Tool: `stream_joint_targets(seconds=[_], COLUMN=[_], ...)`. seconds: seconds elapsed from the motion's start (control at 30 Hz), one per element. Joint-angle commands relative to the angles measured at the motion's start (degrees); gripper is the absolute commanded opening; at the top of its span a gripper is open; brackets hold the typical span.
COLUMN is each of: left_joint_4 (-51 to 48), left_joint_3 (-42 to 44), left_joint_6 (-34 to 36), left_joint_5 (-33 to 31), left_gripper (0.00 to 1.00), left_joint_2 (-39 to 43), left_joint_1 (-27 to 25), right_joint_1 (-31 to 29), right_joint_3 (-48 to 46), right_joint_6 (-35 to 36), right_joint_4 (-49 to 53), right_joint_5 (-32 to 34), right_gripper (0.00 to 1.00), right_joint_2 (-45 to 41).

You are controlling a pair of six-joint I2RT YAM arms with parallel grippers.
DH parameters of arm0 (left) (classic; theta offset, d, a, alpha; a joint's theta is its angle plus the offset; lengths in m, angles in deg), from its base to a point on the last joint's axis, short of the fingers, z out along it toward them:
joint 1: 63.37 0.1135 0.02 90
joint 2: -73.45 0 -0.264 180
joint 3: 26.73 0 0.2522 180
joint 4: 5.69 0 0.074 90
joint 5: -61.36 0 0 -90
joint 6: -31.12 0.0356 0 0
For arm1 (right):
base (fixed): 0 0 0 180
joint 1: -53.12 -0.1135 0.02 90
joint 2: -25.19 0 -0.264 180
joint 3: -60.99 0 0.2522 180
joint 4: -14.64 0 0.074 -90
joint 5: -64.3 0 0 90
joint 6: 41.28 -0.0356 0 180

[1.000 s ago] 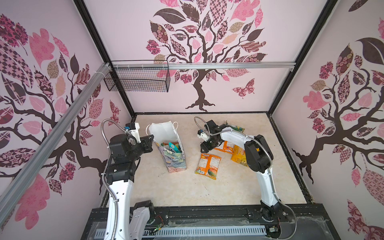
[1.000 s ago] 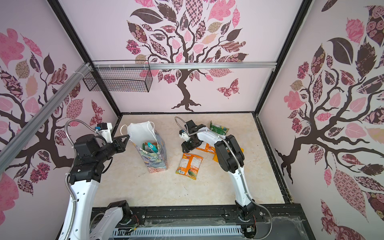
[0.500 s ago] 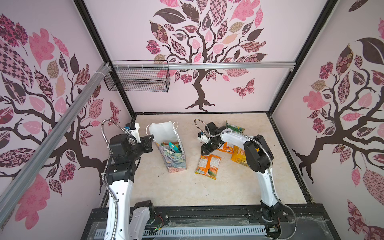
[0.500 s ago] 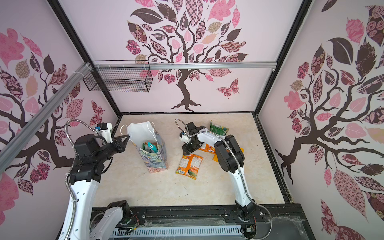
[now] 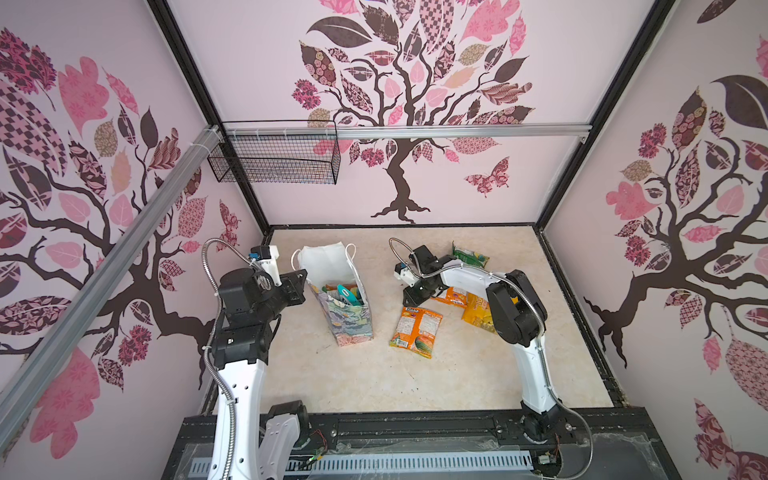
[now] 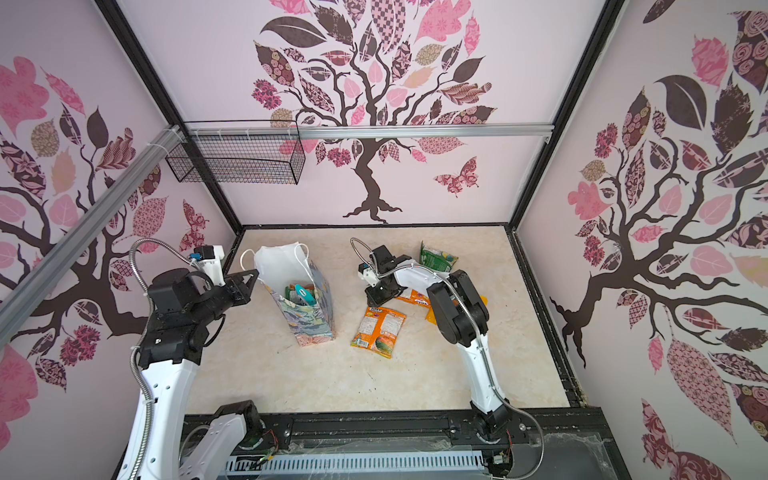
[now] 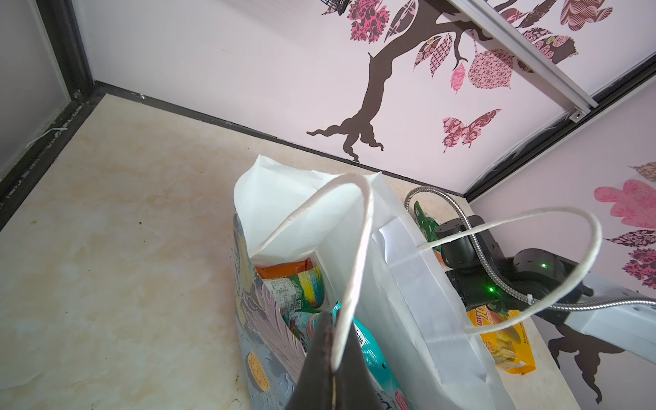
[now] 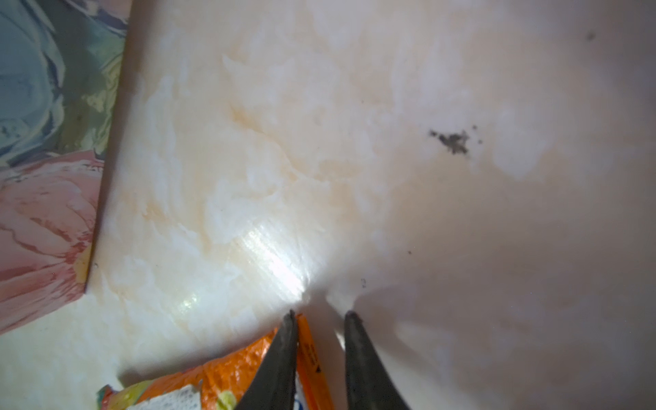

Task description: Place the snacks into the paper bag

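The paper bag (image 5: 347, 320) (image 6: 311, 322) stands upright left of centre, with several snacks (image 7: 301, 285) inside. My left gripper (image 5: 297, 282) (image 7: 333, 369) is shut on one white cord handle (image 7: 358, 248) of the bag. On the floor lie an orange packet (image 5: 417, 330) (image 6: 379, 328), a second orange one (image 5: 455, 296), a yellow one (image 5: 476, 311) and a green one (image 5: 469, 255). My right gripper (image 5: 413, 297) (image 8: 320, 314) is low on the floor. Its jaws stand a narrow gap apart around the edge of an orange packet (image 8: 309, 351), which touches only one finger.
A black wire mesh basket (image 5: 274, 160) hangs from the rail at the back left. The printed side of the bag (image 8: 42, 213) stands close beside my right gripper. Walls enclose the beige floor (image 5: 374, 378) on three sides.
The right gripper's jaws have narrowed markedly around the orange packet's edge, and it sits slightly lower. The left gripper and the bag have not moved.
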Motion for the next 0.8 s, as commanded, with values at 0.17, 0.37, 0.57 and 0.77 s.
stream_joint_targets(seconds=[0.17,0.37,0.57,0.77], left_joint_4=[0.26,0.20,0.30,0.39], left_joint_3=[-0.59,-0.54,-0.50,-0.56], left_joint_6=[1.02,1.11,1.03,1.02], left_joint_5=[-0.37,-0.66,-0.48,-0.39], left_gripper=[0.00,0.00,0.00,0.00], left_joint_2=[0.57,0.87,0.88,0.98], left_joint_1=[-0.17,-0.16,-0.14,-0.13], right_joint_1=[-0.26,2.16,2.68,2.74], right_joint_3=[-1.67,-3.84,-7.63,-12.83], right_joint_6=[-2.56,-7.67,-10.22,-11.32], right_joint_4=[0.77,-2.30,-2.56,-2.30], right_joint_5=[2.40,2.26,4.52,8.19], right_gripper=[0.00,0.00,0.00,0.00], right_joint_2=[-2.80,-10.05,-16.10,-21.84])
